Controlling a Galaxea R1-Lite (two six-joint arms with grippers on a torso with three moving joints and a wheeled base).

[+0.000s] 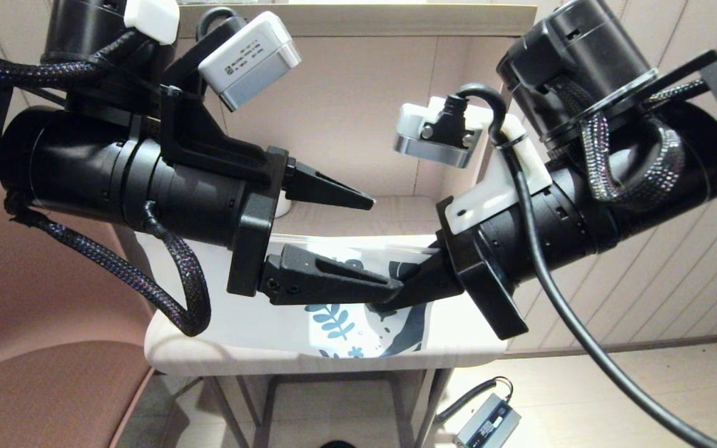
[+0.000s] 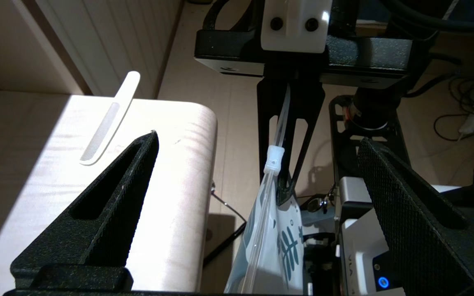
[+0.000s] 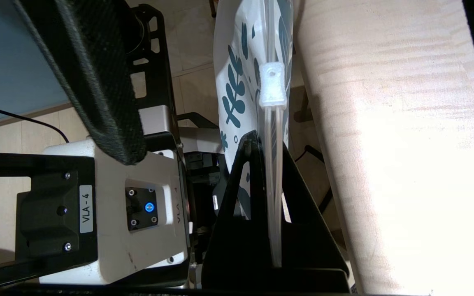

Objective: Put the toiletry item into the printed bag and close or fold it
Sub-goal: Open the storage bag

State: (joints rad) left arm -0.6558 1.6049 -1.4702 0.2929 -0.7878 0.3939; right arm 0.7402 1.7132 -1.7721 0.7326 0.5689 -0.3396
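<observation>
My right gripper [image 1: 386,302] [image 3: 268,142] is shut on the zip edge of the printed bag [image 1: 358,323] [image 3: 237,82]. The bag, white with teal leaf prints, hangs from it in the air just off the table's front edge. A small white zip slider [image 3: 272,84] [image 2: 274,160] sits on that edge beyond the fingertips. My left gripper [image 1: 384,244] [image 2: 257,137] is open, its jaws wide apart on either side of the bag [image 2: 274,246] without touching it. The off-white comb [image 2: 109,119] lies flat on the table top, away from both grippers. It is hidden in the head view.
The pale wooden table [image 1: 221,354] [image 2: 171,172] has a rounded front edge close beside the hanging bag. A white object [image 1: 282,205] peeks out behind my left gripper. A brown chair [image 1: 35,386] stands at the left. A grey box with cables [image 1: 489,423] lies on the floor.
</observation>
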